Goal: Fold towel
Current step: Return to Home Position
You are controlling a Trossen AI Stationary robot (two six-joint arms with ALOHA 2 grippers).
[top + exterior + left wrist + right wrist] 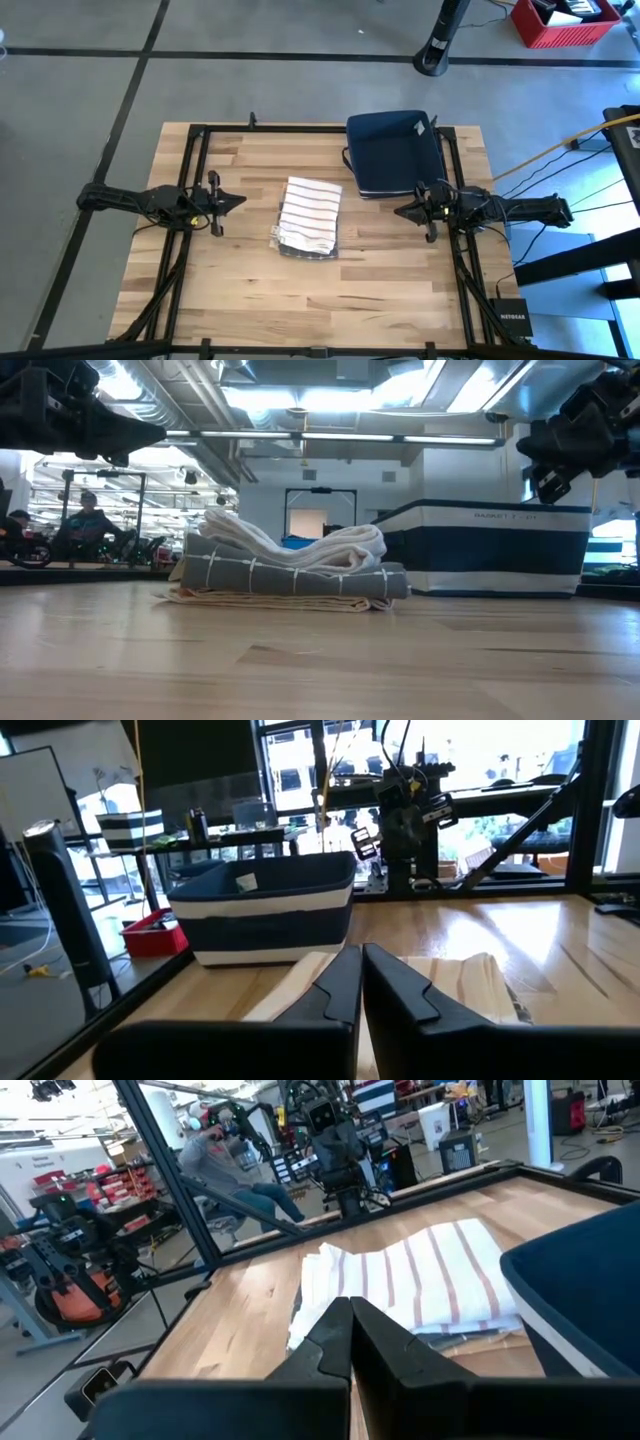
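Observation:
A folded white towel with dark stripes (311,213) lies on top of other folded cloths in a small stack at the middle of the table; the low view shows it (300,545) resting on a grey checked cloth (290,578) and a tan one. My left gripper (240,200) is shut and empty, above the table to the left of the stack. My right gripper (398,211) is shut and empty, to the right of the stack. The towel also shows in the right wrist view (420,1275) and in the left wrist view (470,985).
A dark blue fabric bin with white trim (393,152) stands at the far right of the table, just behind my right gripper. A black metal frame (200,135) runs along the table's edges. People sit in the room beyond the table (90,520).

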